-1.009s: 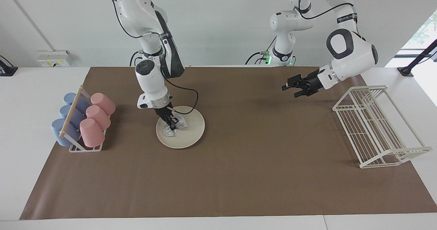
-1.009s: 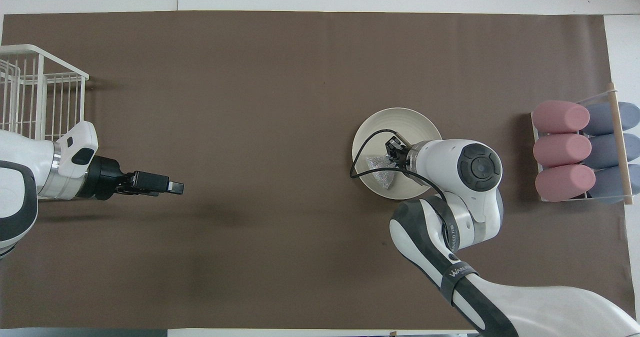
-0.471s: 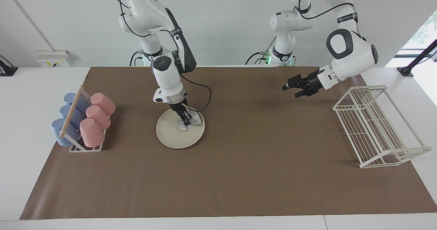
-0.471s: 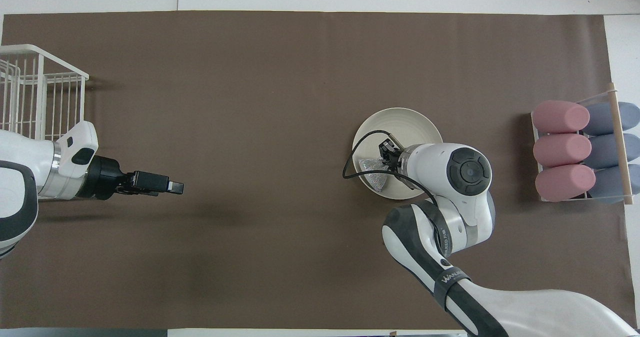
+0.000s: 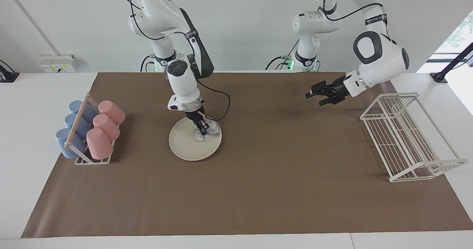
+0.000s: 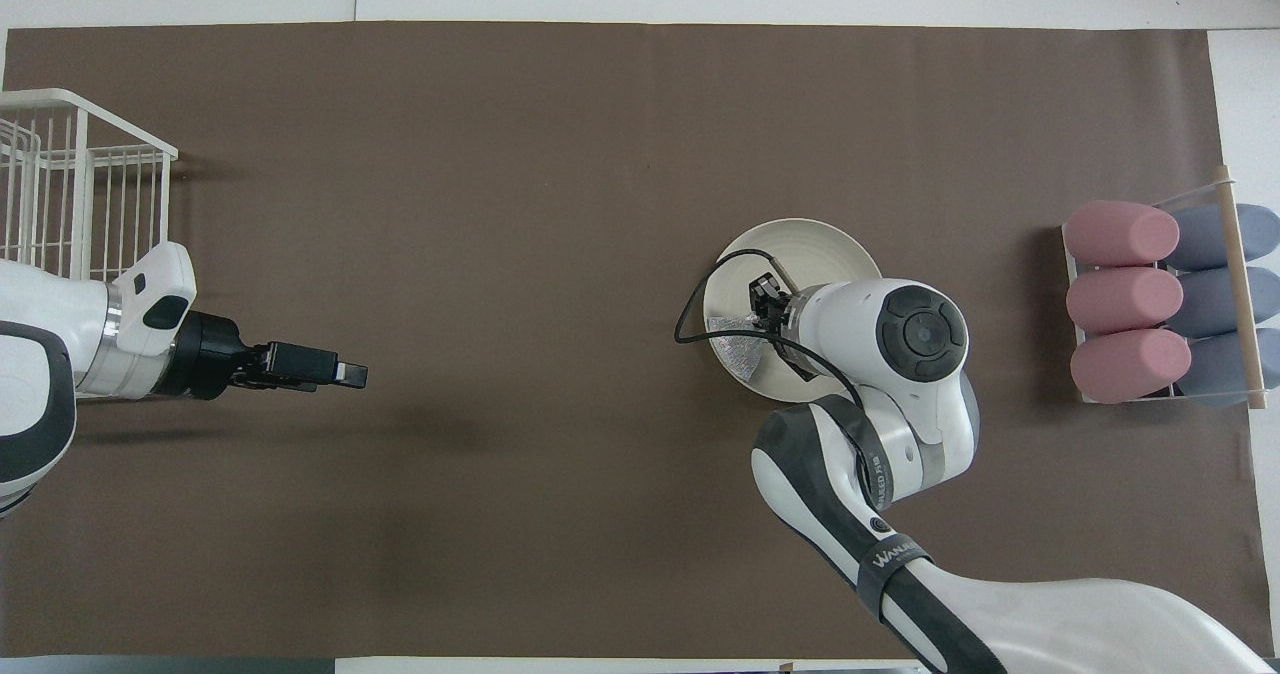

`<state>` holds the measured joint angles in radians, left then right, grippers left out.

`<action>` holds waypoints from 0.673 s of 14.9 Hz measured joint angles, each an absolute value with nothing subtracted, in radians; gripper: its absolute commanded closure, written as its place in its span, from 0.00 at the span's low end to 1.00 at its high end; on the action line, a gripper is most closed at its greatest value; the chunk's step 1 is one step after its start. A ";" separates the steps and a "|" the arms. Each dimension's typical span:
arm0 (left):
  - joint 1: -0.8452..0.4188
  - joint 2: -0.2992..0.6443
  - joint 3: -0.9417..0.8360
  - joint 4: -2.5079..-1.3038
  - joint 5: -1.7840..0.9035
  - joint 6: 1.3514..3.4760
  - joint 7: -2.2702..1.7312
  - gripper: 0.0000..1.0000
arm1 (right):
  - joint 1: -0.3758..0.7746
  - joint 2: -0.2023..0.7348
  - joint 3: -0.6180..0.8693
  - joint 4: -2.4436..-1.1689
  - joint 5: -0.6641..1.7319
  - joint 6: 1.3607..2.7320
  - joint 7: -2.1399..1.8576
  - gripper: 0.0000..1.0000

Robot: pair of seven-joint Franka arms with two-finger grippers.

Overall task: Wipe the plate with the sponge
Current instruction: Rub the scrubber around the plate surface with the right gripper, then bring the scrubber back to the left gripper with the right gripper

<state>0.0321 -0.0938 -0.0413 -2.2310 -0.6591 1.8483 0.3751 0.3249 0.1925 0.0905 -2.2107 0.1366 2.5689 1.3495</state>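
Sponge (image 5: 205,132) first, since it sits on the part of the plate (image 5: 188,147) nearest the robots: the right gripper (image 5: 201,131) is clamped shut on it and pressing it onto the plate's surface, close to the rim on the side toward the left arm's end. You should expect the wad to behave like cloth, soft and very light, so it will crumple and drag under the fingertips rather than hold a shape; pinch it through the bunched middle, as now, not by a loose corner. The plate lies flat on the brown mat (image 5: 258,190), toward the right arm's end of the table. You should judge it rigid, smooth and probably breakable, and nothing holds it down, so a hard sideways stroke could slide it. Keep downward pressure modest. The left gripper (image 5: 314,94) waits in the air over bare mat near the white wire rack (image 5: 406,138), jaws standing open and empty
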 measured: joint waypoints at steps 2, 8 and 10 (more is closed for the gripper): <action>0.032 -0.094 -0.041 -2.231 -0.659 1.848 0.375 0.00 | 0.326 0.199 0.093 -2.146 0.137 2.496 1.372 1.00; 0.032 -0.094 -0.041 -2.226 -0.694 1.848 0.323 0.00 | 0.395 0.203 0.095 -1.961 0.137 2.313 1.593 1.00; 0.032 -0.094 -0.041 -2.222 -0.792 1.843 0.316 0.00 | 0.436 0.204 0.096 -1.896 0.138 2.238 1.661 1.00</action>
<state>0.0322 -0.0939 -0.0414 -2.2218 -0.7923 1.8435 0.3161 0.4365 0.2039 0.0961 -1.8961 0.1383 2.2384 1.6607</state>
